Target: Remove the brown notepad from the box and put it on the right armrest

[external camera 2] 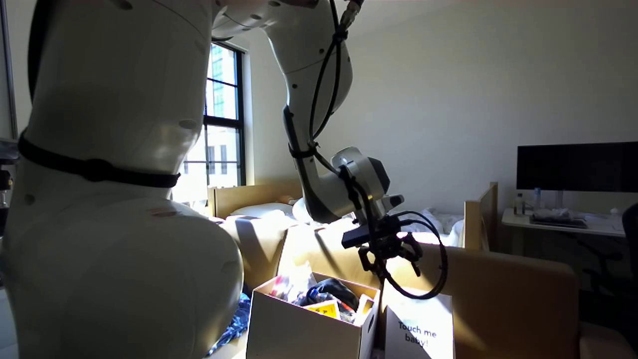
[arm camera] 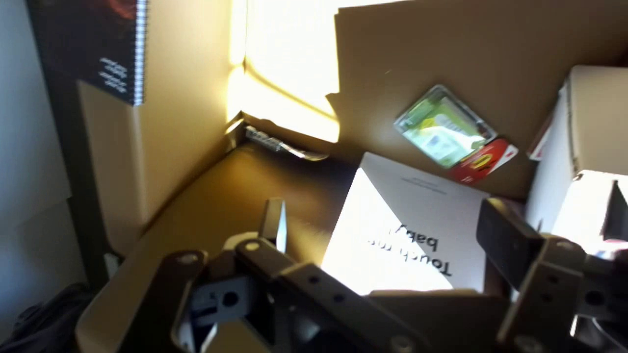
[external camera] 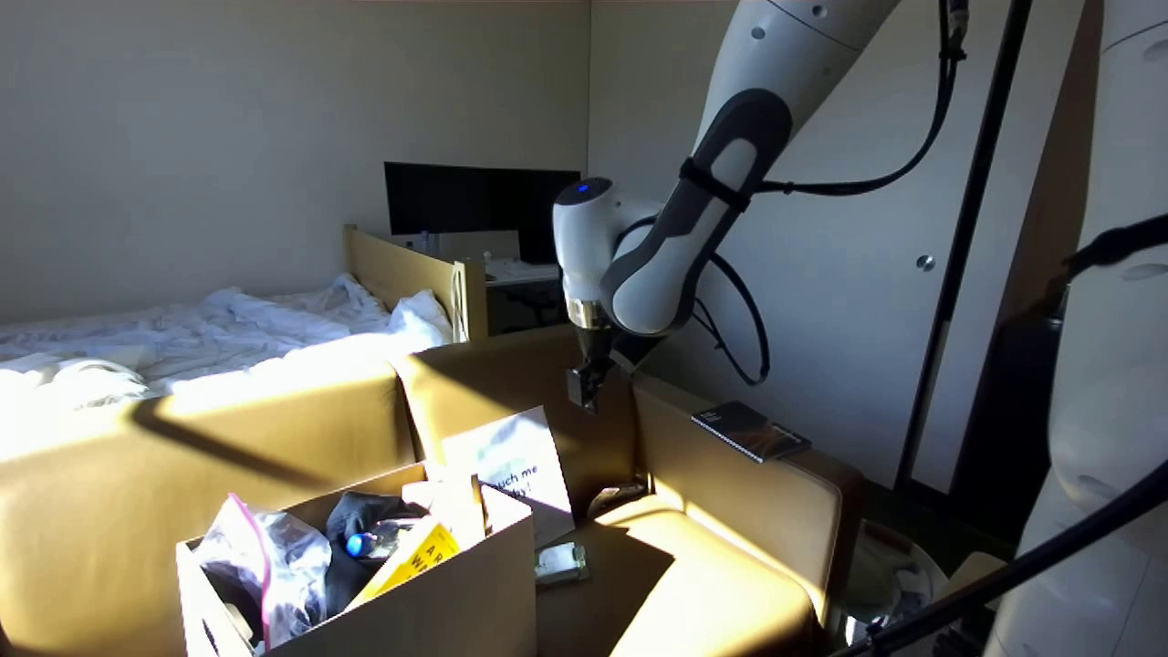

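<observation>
The dark notepad (external camera: 748, 431), spiral-bound along one long edge, lies flat on the right armrest (external camera: 748, 511). It also shows at the top left of the wrist view (arm camera: 93, 44). The brown cardboard box (external camera: 456, 584) stands on the couch seat, also in an exterior view (external camera 2: 304, 324). It holds a clear bag, dark cloth and a yellow item. My gripper (external camera: 584, 392) hangs in the air near the couch back, between box and armrest. In the wrist view (arm camera: 390, 230) its fingers are wide apart with nothing between them. It is apart from the notepad.
A white card (arm camera: 422, 206) with black print leans against the couch back beside the box, below my gripper. A green clear-cased package (arm camera: 444, 127) lies on the seat. A small shiny item (arm camera: 279, 144) sits in the seat corner. A bed (external camera: 228, 328) is behind the couch.
</observation>
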You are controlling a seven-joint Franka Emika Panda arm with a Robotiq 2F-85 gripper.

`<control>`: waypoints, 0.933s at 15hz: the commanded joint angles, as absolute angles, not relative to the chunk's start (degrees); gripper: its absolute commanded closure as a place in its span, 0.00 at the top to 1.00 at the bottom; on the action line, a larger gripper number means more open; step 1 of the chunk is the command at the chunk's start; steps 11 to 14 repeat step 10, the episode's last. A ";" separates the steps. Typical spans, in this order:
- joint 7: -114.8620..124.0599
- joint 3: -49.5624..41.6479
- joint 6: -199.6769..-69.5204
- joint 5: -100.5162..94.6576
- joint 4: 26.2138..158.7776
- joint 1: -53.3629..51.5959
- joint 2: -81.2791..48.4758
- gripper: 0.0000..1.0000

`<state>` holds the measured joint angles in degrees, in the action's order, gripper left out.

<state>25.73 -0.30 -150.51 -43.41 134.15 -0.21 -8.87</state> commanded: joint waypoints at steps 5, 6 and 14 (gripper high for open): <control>37.52 -4.46 -171.95 -56.74 146.49 0.48 -10.97 1.00; 38.59 -5.39 -172.81 -58.03 146.94 0.56 -11.42 1.00; 38.56 -4.82 -172.71 -57.90 146.10 0.39 -11.61 1.00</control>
